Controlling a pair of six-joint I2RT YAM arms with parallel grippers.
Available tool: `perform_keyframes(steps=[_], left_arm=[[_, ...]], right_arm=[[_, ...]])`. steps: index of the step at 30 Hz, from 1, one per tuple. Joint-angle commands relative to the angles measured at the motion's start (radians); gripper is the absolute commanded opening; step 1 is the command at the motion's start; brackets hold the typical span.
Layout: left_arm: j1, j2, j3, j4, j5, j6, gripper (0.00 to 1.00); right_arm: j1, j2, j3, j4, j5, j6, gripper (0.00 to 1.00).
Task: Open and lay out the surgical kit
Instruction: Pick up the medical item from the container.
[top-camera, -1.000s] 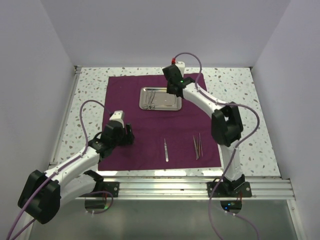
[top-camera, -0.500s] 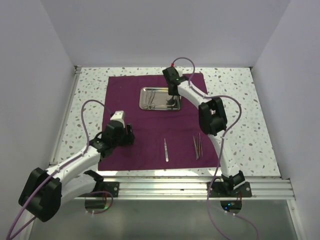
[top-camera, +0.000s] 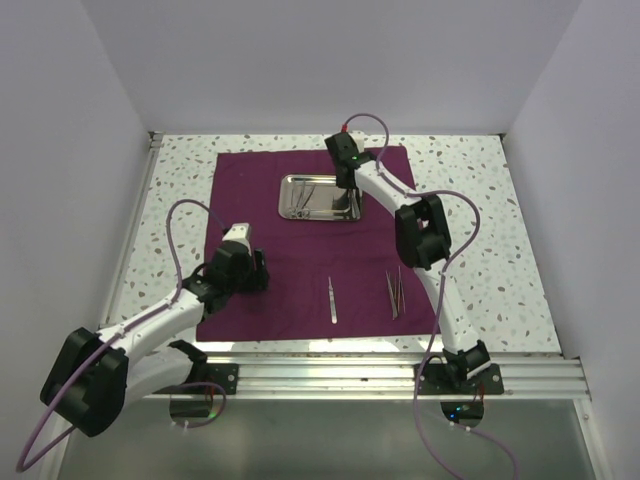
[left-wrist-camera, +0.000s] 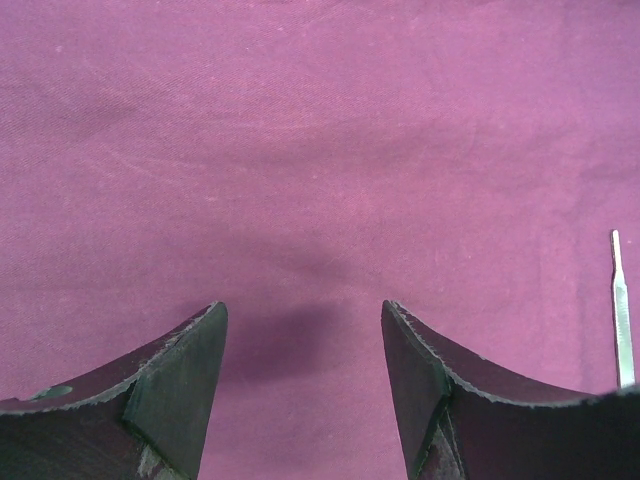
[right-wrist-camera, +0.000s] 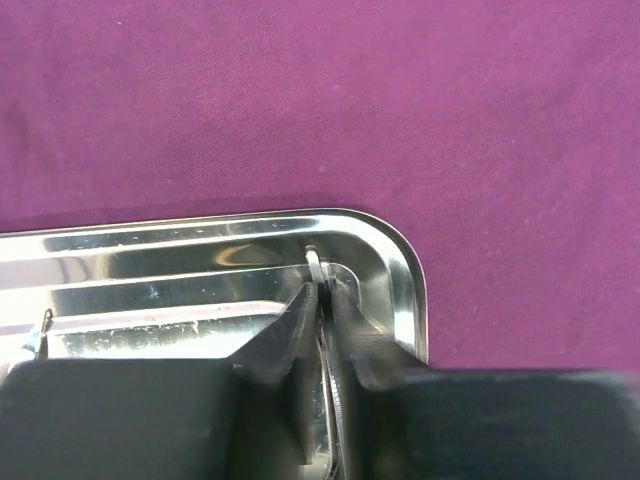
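The kit's magenta cloth (top-camera: 260, 180) lies spread flat on the table. The steel tray (top-camera: 283, 197) sits on its far half with thin instruments (top-camera: 303, 197) inside. My right gripper (top-camera: 347, 205) reaches down into the tray's right end. In the right wrist view its fingers (right-wrist-camera: 325, 285) are shut on a thin silver instrument (right-wrist-camera: 316, 262) by the tray's rounded corner (right-wrist-camera: 400, 250). A scalpel and a set of tweezers lie on the cloth's near half. My left gripper (top-camera: 245, 280) hovers open and holding nothing over bare cloth (left-wrist-camera: 300, 150), its fingertips (left-wrist-camera: 304, 305) well apart.
The scalpel shows at the right edge of the left wrist view. Another instrument's tip (right-wrist-camera: 40, 325) pokes out at the tray's left in the right wrist view. Speckled tabletop (top-camera: 470, 200) surrounds the cloth, with white walls on three sides.
My right arm has straightened and lowered its gripper into the tray's right end, and its jaws have narrowed onto the instrument. The left arm has stayed put.
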Motion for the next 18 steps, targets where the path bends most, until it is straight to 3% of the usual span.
perform_keyframes(steps=[1,4,10,18], left_arm=[[-0.005,0.006,0.022,0.043,-0.024,0.013,0.67],[-0.005,0.007,0.024,0.042,-0.027,0.013,0.67],[-0.005,0.015,0.024,0.042,-0.031,0.013,0.67],[-0.005,0.015,0.024,0.039,-0.039,0.011,0.67]], right_arm=[[-0.016,0.036,-0.02,-0.007,-0.021,-0.007,0.09],[-0.021,0.036,-0.047,-0.001,-0.024,-0.004,0.0],[-0.027,0.019,-0.053,0.005,-0.024,-0.004,0.0],[-0.026,-0.146,-0.088,0.037,-0.02,-0.012,0.0]])
